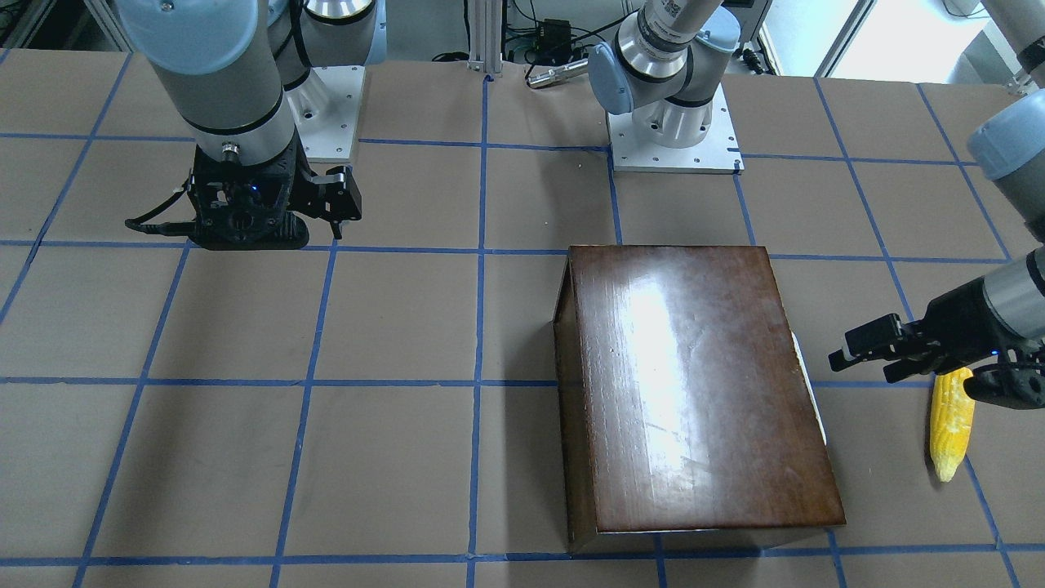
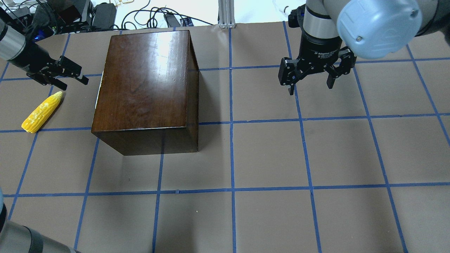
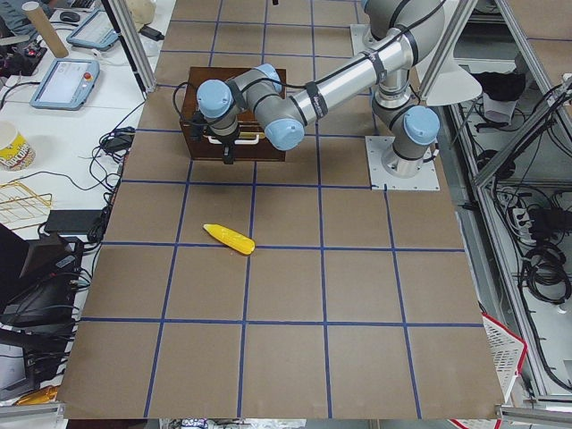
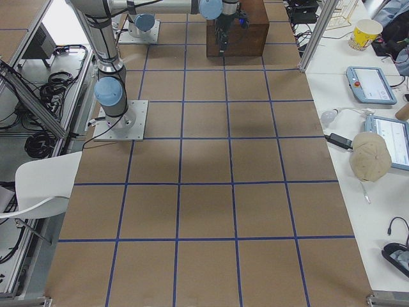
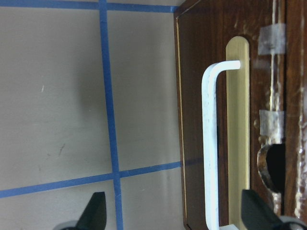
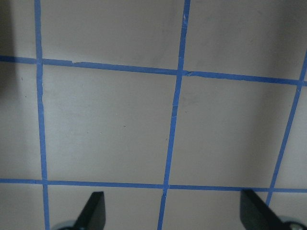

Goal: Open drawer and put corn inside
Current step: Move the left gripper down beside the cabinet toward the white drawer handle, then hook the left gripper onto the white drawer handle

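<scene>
The tapered, bumpy yellow corn (image 2: 42, 112) was seen lying on the table (image 2: 267, 154) beside the glossy dark box (image 2: 144, 80), whose scuffed drawer (image 5: 194, 120) was shut, while the left gripper (image 2: 75, 83) was held spread and empty before the white bar handle (image 5: 210, 143), and the right gripper (image 2: 310, 89) was likewise spread, touching nothing.

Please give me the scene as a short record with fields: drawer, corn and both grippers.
drawer: closed, inside the dark box, white handle on its front
corn: lying on the table, left of the box, apart from it
left gripper: open, facing the handle, holding nothing
right gripper: open, empty, over the table
</scene>
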You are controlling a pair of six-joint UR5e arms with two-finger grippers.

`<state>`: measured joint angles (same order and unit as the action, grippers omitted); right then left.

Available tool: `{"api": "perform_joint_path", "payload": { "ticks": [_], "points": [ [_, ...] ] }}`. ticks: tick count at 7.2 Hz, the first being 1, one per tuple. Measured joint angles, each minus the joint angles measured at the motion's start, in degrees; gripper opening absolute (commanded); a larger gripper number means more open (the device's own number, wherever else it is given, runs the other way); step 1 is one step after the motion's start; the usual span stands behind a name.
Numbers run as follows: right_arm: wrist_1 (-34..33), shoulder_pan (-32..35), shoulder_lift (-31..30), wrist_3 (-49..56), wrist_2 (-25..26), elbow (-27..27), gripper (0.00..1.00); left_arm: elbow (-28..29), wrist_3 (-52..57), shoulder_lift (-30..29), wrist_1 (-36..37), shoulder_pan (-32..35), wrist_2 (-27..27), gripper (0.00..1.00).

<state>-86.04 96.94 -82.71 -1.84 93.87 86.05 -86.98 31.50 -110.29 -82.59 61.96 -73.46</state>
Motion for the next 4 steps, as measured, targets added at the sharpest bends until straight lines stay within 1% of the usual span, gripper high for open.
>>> {"api": "perform_joint_path", "payload": {
  "ticks": [4],
  "points": [
    [0.0, 0.0, 0.0, 0.0, 0.0, 0.0, 1.0, -2.5, 0.1, -1.5, 0.3, 0.0, 2.8, 1.0]
  ]
}}
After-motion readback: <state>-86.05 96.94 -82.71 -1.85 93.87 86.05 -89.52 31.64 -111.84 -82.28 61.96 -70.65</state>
